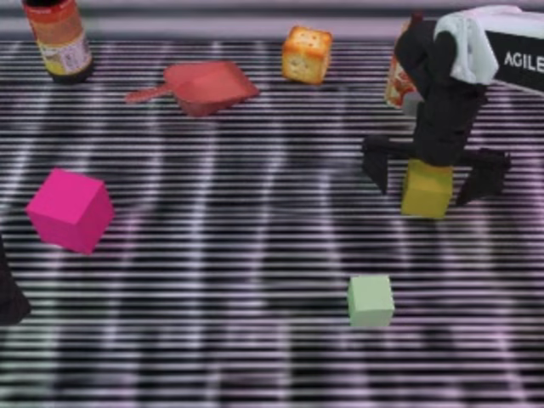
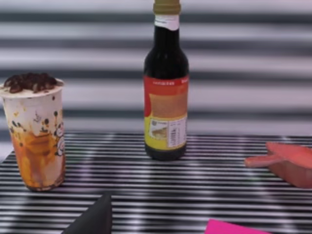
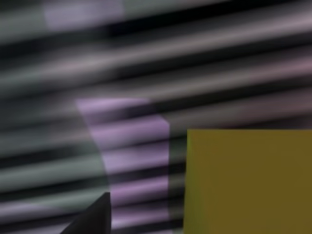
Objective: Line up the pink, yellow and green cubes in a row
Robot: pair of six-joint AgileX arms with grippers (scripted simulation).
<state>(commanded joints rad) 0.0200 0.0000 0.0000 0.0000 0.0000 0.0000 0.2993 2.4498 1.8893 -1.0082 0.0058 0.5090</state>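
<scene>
The yellow cube (image 1: 427, 194) stands at the right of the table, between the spread fingers of my right gripper (image 1: 425, 185), which is open with a gap on each side. In the right wrist view the yellow cube (image 3: 248, 180) fills the near corner beside one dark fingertip (image 3: 97, 217). The pink cube (image 1: 70, 210) sits at the left and the small green cube (image 1: 371, 301) at the front right. My left arm (image 1: 8, 297) is parked at the left edge; its wrist view shows one fingertip (image 2: 97, 217) and a corner of the pink cube (image 2: 234, 228).
Along the back stand a dark sauce bottle (image 1: 58, 38), a red scoop (image 1: 208, 87) and an orange cracker box (image 1: 307, 54). An orange-labelled container (image 1: 399, 81) is half hidden behind the right arm. A drink cup (image 2: 36, 131) shows in the left wrist view.
</scene>
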